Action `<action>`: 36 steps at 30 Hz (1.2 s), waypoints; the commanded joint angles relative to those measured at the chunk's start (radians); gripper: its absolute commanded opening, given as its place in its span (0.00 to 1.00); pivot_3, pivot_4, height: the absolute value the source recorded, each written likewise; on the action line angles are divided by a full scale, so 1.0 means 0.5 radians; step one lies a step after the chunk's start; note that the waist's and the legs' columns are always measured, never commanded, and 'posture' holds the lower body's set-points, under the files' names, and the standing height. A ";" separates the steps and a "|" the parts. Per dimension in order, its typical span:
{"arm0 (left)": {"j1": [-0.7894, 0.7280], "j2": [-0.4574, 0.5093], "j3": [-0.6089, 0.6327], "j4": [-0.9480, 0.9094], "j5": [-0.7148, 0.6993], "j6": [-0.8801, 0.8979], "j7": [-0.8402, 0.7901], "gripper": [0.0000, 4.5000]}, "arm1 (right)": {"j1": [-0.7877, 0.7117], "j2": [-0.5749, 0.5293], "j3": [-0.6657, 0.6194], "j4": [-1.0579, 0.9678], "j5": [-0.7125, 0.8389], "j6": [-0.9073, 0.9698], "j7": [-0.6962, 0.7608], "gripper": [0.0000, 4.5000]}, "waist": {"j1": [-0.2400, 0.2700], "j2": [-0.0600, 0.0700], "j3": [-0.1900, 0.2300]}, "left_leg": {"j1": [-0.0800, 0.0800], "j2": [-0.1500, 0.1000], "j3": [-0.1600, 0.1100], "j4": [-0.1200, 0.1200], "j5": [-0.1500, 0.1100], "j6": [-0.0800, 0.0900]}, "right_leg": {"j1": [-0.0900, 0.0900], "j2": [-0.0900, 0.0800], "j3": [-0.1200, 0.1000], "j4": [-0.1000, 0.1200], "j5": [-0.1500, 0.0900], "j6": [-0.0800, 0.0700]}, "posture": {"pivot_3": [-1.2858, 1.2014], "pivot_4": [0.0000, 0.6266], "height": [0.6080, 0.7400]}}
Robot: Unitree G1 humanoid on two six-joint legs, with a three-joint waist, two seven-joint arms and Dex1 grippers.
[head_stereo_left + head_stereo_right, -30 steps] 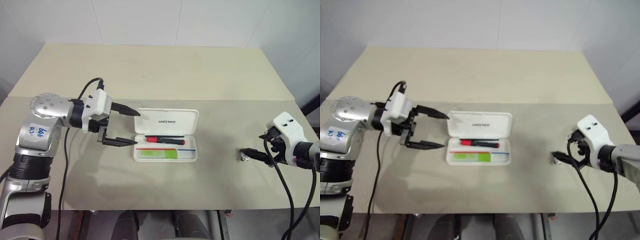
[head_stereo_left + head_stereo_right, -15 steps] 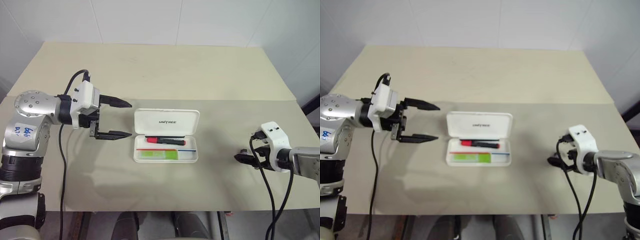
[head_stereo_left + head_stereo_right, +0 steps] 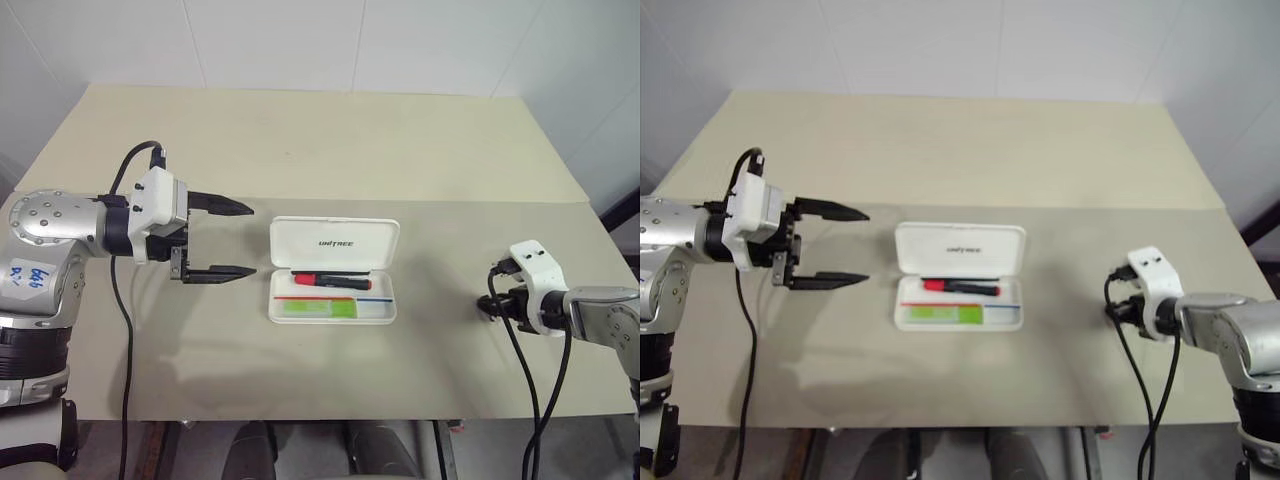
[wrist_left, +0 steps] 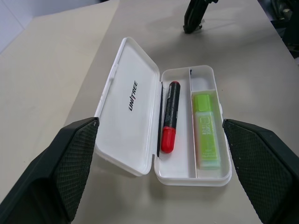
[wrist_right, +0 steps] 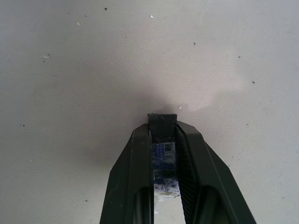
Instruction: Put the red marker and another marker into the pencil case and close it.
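With the red marker (image 4: pixel 170 116) and light-green marker (image 4: pixel 205 129) lying in the open pencil case (image 3: pixel 333 272), the left gripper (image 3: pixel 222 240) is hovering beside it spread wide for the lid, while the right gripper (image 5: pixel 163 126), well away from it, is pinching a small dark object (image 5: pixel 163 140).

- Your pencil case (image 4: pixel 140 121) looks like smooth white plastic with a soft gloss; you can see the dark print on its lid near the frame's centre.
- The red marker (image 4: pixel 171 116) has a shiny black plastic barrel and a glossy red cap.
- Another marker (image 4: pixel 204 130) looks like smooth, translucent light-green plastic.
- Your desk (image 3: pixel 300 150) is matt beige, smooth, with small specks.
- The left hand (image 3: pixel 232 240) has matt black fingers (image 4: pixel 70 168) with a fine cross-hatched texture, on a white plastic housing.
- The right hand (image 5: pixel 163 135) shows smooth, semi-matt black plastic fingers.
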State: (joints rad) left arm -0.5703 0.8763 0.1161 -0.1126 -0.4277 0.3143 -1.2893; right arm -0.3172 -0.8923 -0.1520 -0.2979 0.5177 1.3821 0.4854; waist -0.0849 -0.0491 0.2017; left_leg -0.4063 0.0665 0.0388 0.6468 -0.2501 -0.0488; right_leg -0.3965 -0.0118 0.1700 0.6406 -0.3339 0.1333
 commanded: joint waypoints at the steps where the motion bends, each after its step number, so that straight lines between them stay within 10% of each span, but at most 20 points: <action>1: 0.030 0.022 0.059 -0.063 -0.040 -0.050 0.014 1.00 | -0.035 -0.137 0.092 0.019 -0.108 -0.397 0.177 0.07 | -0.008 0.001 0.001 | 0.000 0.000 0.002 0.000 0.000 0.000 | 0.000 0.000 0.001 -0.002 0.001 -0.001 | 0.52 0.24 1.00; 11: 0.161 -0.019 0.076 0.048 -0.036 -0.211 0.009 1.00 | -0.328 -0.257 0.522 0.068 -0.302 -1.608 1.153 0.07 | -0.016 0.006 0.004 | 0.000 0.004 0.002 -0.013 -0.001 0.000 | -0.005 0.002 -0.003 -0.005 0.006 0.009 | 0.52 0.24 1.00; 36: 0.390 0.044 0.106 -0.178 -0.048 -0.075 0.179 1.00 | -0.544 0.126 1.025 -0.131 -0.428 -1.436 1.313 0.07 | 0.000 0.006 0.004 | -0.006 0.004 0.004 -0.013 0.001 -0.004 | -0.024 0.003 -0.002 0.015 0.001 0.002 | 0.52 0.24 1.00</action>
State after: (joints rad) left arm -0.3780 0.8806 0.1410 -0.1670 -0.4311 0.2735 -1.2087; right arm -0.5845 -0.8338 0.3583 -0.3458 0.3143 0.6760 1.1432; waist -0.0848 -0.0460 0.2035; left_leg -0.4093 0.0687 0.0410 0.6407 -0.2498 -0.0506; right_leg -0.4084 -0.0103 0.1688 0.6481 -0.3333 0.1341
